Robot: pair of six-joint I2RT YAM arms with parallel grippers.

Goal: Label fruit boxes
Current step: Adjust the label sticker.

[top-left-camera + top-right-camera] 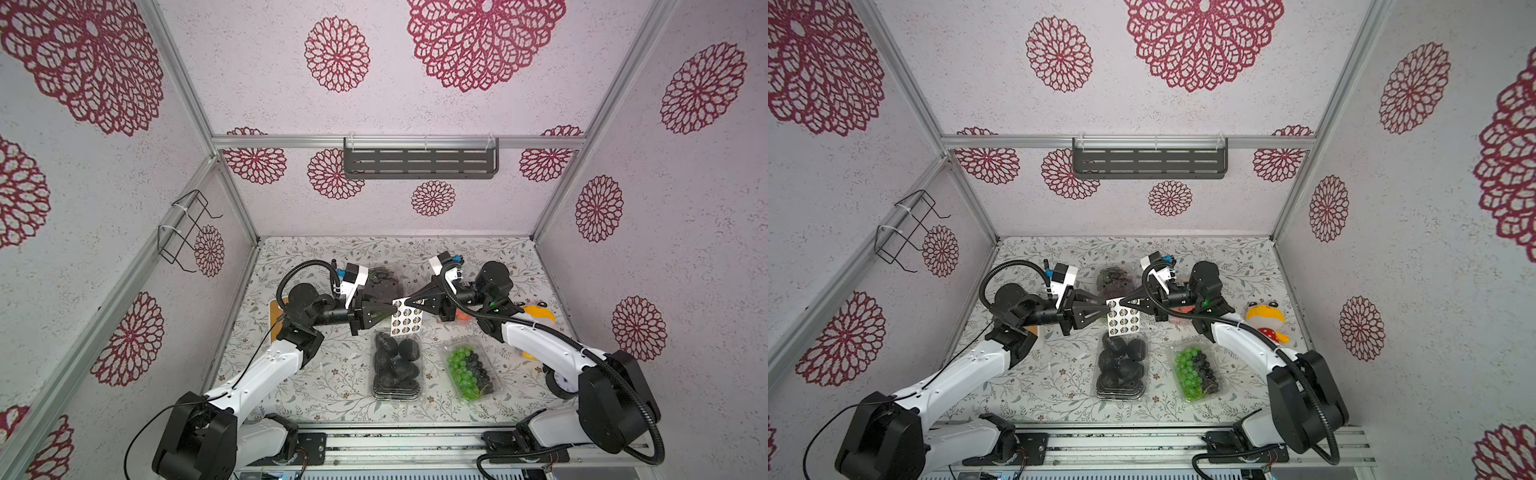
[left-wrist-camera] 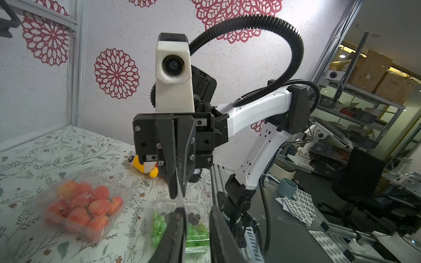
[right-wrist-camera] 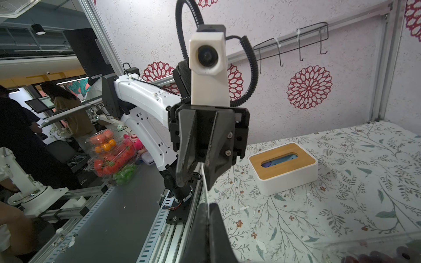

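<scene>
Table (image 1: 291,374), top view: black-fruit box (image 1: 397,365) lower centre, green-grape box (image 1: 471,370) to its right, purple-grape box (image 1: 1115,278) centre, behind the arms. The strawberry box (image 2: 84,205) is mostly hidden under the right arm. Right gripper (image 1: 409,302) is clamped on the sticker sheet (image 1: 406,319), mid-frame. Left gripper (image 1: 394,309) has its jaws apart, with the sheet's other edge between them.

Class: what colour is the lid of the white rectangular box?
Light wood-brown lid, clearest in the right wrist view.

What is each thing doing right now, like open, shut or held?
sticker sheet, held up off the table
right hand, shut on the sticker sheet
left hand, slightly open at the sheet's edge
black fruit box, lid shut, on table
green grape box, lid shut
</scene>
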